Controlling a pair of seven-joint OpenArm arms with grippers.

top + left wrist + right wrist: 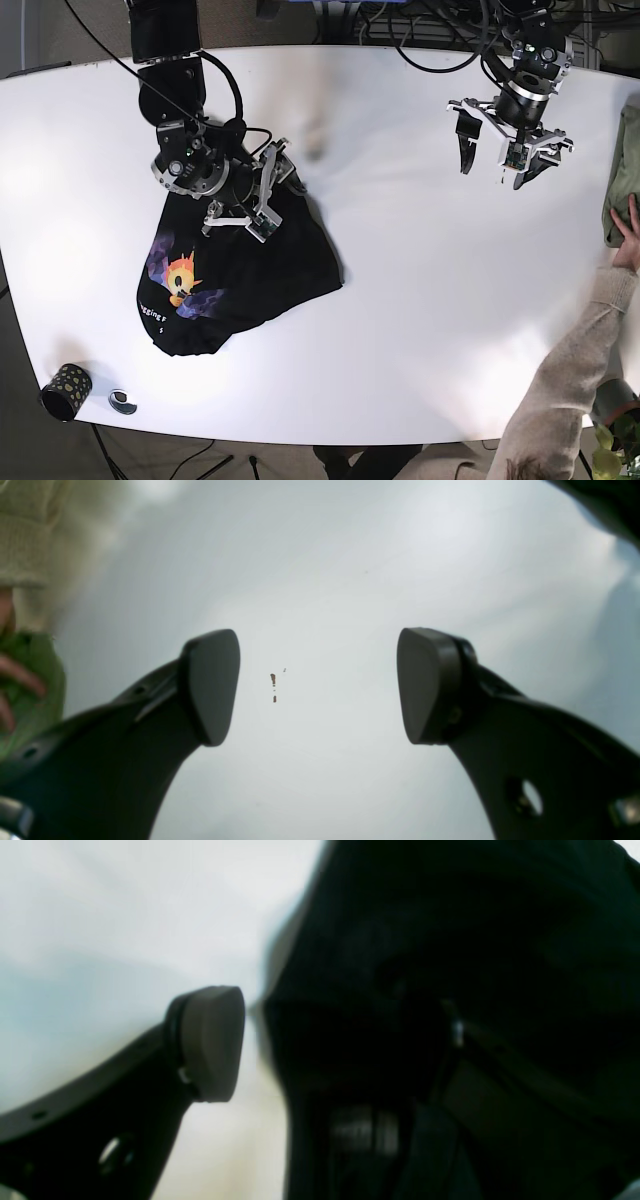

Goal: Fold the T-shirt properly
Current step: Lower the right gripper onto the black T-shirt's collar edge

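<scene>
The black T-shirt (250,275) with a flame print lies crumpled on the left half of the white table (400,300). My right gripper (262,195) sits over the shirt's upper edge. In the right wrist view the right gripper (320,1045) is spread wide; one grey pad (210,1040) shows, and black shirt cloth (450,965) hides the other finger. My left gripper (490,170) hovers open and empty over bare table at the far right. In the left wrist view the left gripper (320,685) holds nothing between its pads.
A person's beige-sleeved arm (575,360) reaches in at the right, with a hand on green cloth (622,190) at the table's right edge; both show in the left wrist view (30,690). A dotted black cup (62,390) and a small round object (122,401) stand at the front left corner.
</scene>
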